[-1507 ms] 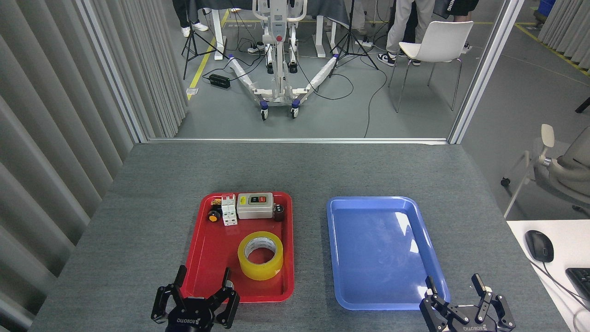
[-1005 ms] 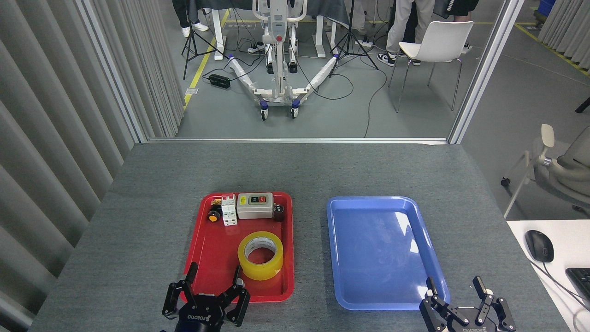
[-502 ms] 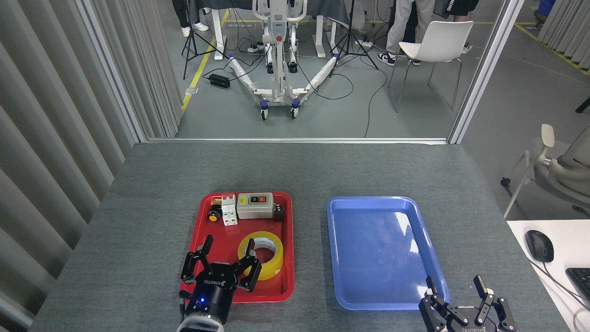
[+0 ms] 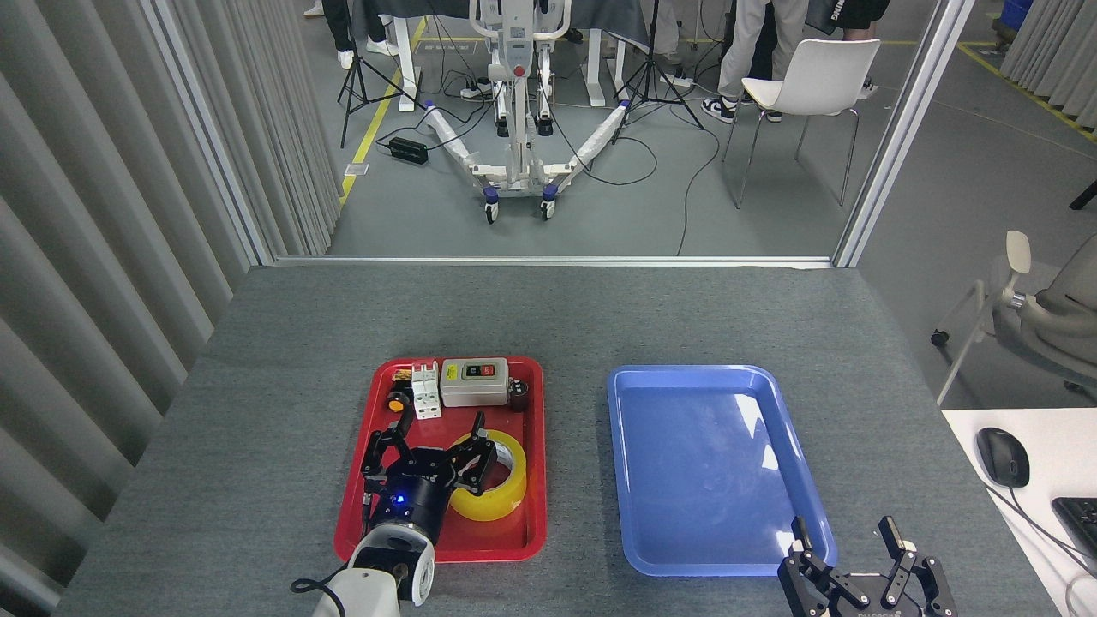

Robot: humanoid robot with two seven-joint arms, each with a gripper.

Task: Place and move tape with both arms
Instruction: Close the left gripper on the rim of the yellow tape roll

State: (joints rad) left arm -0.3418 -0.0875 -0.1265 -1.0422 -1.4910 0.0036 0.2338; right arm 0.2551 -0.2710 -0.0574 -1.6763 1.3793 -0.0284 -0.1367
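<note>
- The left gripper (image 4: 439, 437) hangs over the red tray (image 4: 370, 514) with its black fingers spread apart; nothing is clamped between them.
- One finger (image 4: 476, 430) reaches over the near-left edge of the tape (image 4: 501, 490), but I cannot tell whether it touches the roll.
- The tape lies flat in the near half of the red tray, toward its right wall, hole facing up, partly hidden behind the gripper.
- Along the tray's far end sit a small orange-and-black button (image 4: 397, 401), a white breaker block (image 4: 426, 392), a grey switch box (image 4: 474, 382) and a small dark part (image 4: 518, 395).
- The blue tray (image 4: 686, 463) sits to the right on the grey table (image 4: 548, 308), apart from the red one.
- The right gripper (image 4: 847, 548) hangs raised at the near edge, just beside the blue tray's near-right corner, fingers apart and holding nothing.
</note>
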